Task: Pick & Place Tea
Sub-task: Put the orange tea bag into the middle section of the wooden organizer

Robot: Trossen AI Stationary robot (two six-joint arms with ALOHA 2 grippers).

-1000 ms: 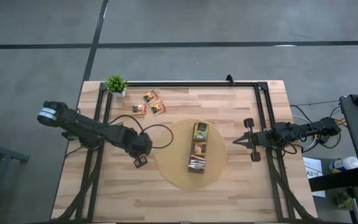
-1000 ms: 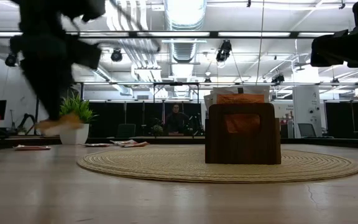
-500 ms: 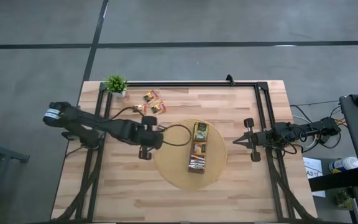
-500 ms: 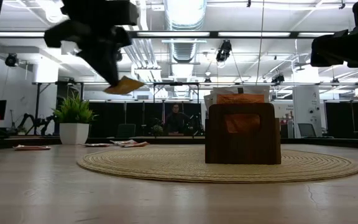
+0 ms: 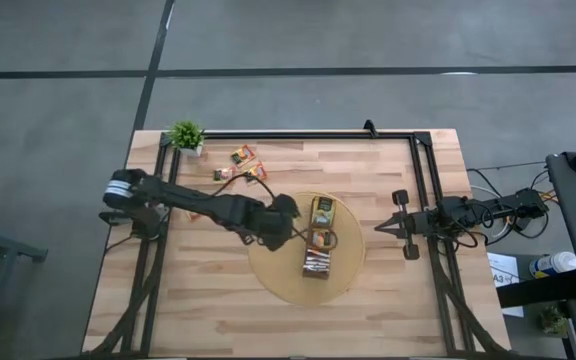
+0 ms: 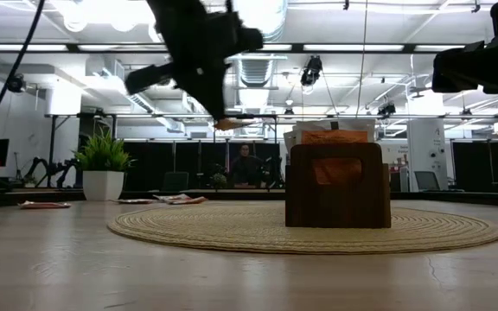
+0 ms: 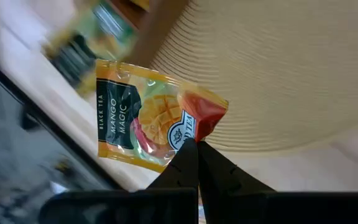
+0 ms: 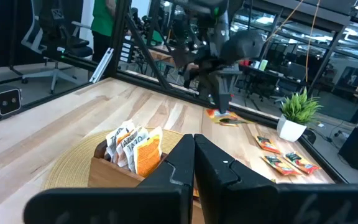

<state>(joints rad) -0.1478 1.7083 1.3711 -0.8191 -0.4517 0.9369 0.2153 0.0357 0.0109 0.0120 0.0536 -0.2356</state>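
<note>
My left gripper [image 5: 296,236] is shut on an orange tea sachet [image 7: 143,118] printed "Mango Magic". It hangs in the air over the left part of the round woven mat [image 5: 278,272], just left of the long brown box [image 5: 319,238] that holds upright tea sachets [image 8: 132,146]. In the low view the held sachet [image 6: 234,123] sits above the box's top. Three loose tea sachets [image 5: 240,156] lie flat on the wood at the far left, near the potted plant [image 5: 186,135]. My right gripper [image 5: 378,229] waits shut at the right side. My left gripper pinches the sachet between its two fingertips [image 7: 187,158] at one edge, by the red-printed end [image 7: 194,127]. The fingers slant down from the table's left. The sachet sticks out past the tips, lifted clear of mat and box, lying roughly flat in the low view.
The box [image 6: 335,186] stands on the mat [image 6: 305,227] mid-table. A black frame rail [image 5: 298,134] runs along the far edge and down both sides. Bare wood [image 5: 218,320] lies toward the near edge.
My left gripper has swung from over the bare wood left of the mat toward the table's right, risen, and rolled about its own axis. It now hangs beside the box. The sachet went along in its shut fingers, lifted higher.
</note>
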